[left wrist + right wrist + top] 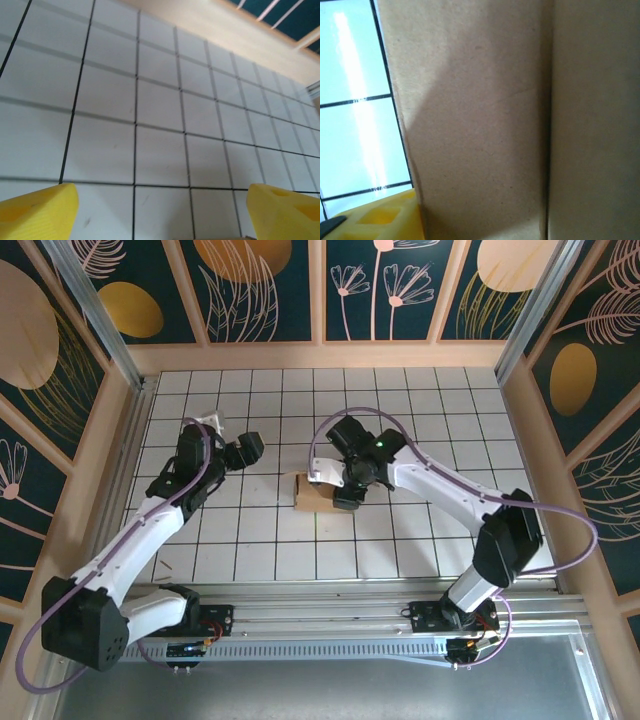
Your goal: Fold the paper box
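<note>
When one looks from the top camera, the paper box [312,493] lies on the white gridded table [420,540], under the right claw [346,498] and reaching out to its left. This claw stands at the right edge of the box; whether it touches the cardboard I cannot tell. The left claw [250,449] hangs apart, with the box to its right and bare tiles between them.

From the left wrist camera, the two yellow fingers [40,207] of the left claw stand wide apart, and bare tiles lie between and ahead of them.

From the right wrist camera, the brown cardboard of the box [480,120] is very close in front of the right claw, with a vertical crease on the right side. One yellow finger [380,220] sits at the lower left, just beside the left edge of the cardboard. The other finger is hidden, so I cannot tell if this claw is wide, narrow or holding the box.
</note>
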